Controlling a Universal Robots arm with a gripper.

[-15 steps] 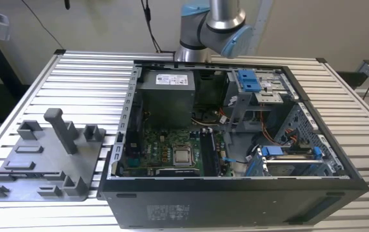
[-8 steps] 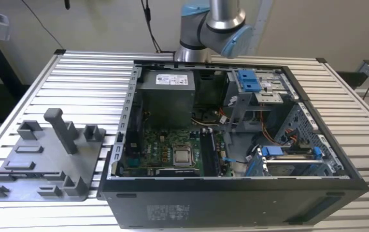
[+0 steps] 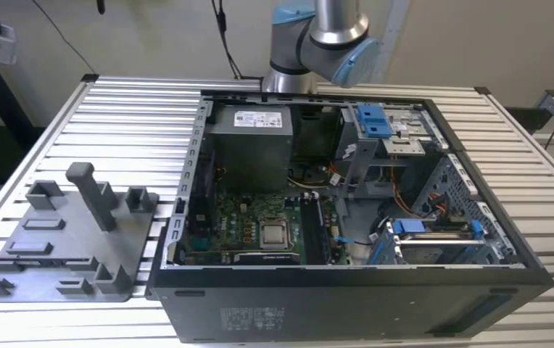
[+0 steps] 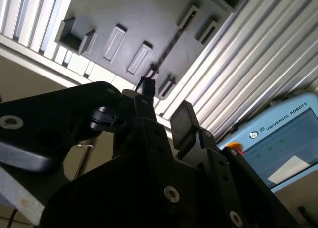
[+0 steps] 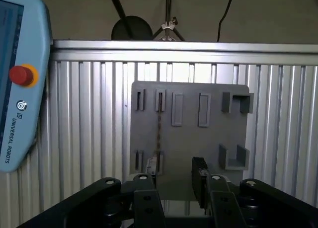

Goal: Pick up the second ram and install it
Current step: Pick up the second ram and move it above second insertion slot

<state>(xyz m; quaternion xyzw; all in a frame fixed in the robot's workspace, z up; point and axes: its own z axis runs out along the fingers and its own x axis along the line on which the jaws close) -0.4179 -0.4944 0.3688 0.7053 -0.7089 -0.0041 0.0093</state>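
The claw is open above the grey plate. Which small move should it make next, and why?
Probably lower the claw straight toward the ram. In the first wrist view the ram stands on edge in a slot of the grey plate. The claw is open and empty, well above the plate, and the ram lines up roughly with its gap.

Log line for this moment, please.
gripper: jaws open, empty | second ram: on edge in grey tray | not yet grasped
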